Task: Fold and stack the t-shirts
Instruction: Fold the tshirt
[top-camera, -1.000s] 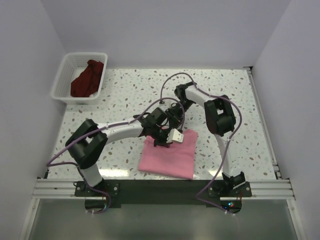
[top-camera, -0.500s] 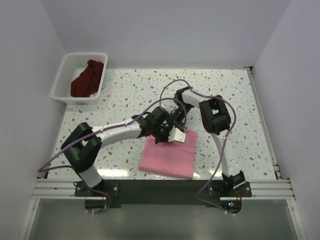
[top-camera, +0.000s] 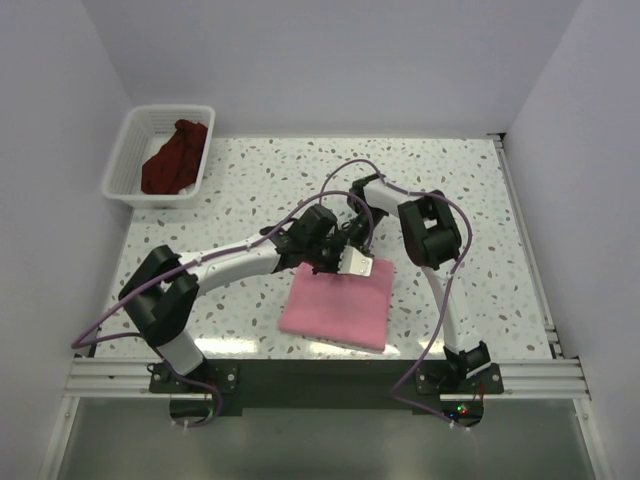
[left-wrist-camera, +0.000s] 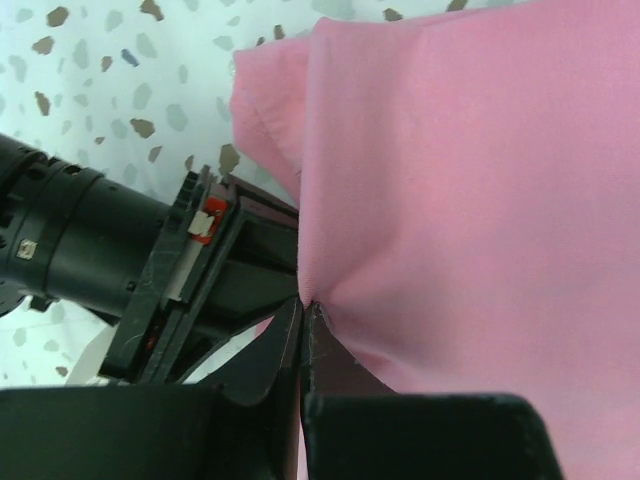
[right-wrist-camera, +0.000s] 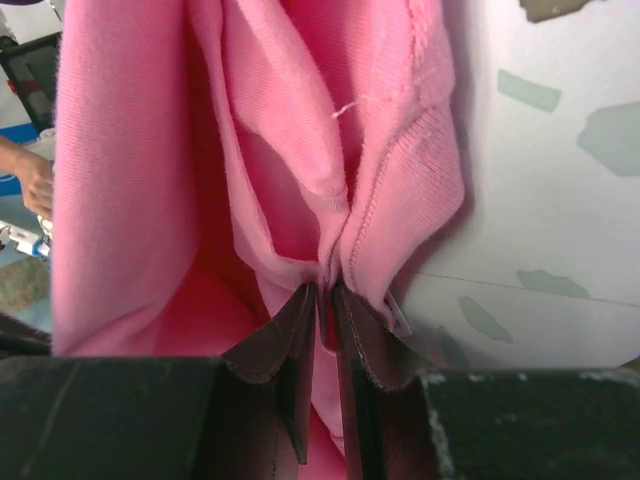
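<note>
The light pink t-shirt (top-camera: 338, 305) lies folded on the table near the front middle. My left gripper (top-camera: 340, 262) is shut on its far edge; in the left wrist view the pink cloth (left-wrist-camera: 470, 190) is pinched between the closed black fingertips (left-wrist-camera: 285, 345). My right gripper (top-camera: 358, 250) sits right beside it, shut on bunched pink layers (right-wrist-camera: 330, 150), its fingers (right-wrist-camera: 290, 350) clamping a fold. The dark maroon t-shirt (top-camera: 175, 157) lies crumpled in the white lattice basket (top-camera: 130, 135) at the far left.
The speckled table (top-camera: 260, 180) extends behind the arms. Purple cables (top-camera: 345, 170) loop above both wrists. White walls close in the left, back and right. A metal rail (top-camera: 320, 375) runs along the near edge.
The left gripper has moved slightly up and toward the back, the right one slightly down and toward the front; the shirt lies folded much as before.
</note>
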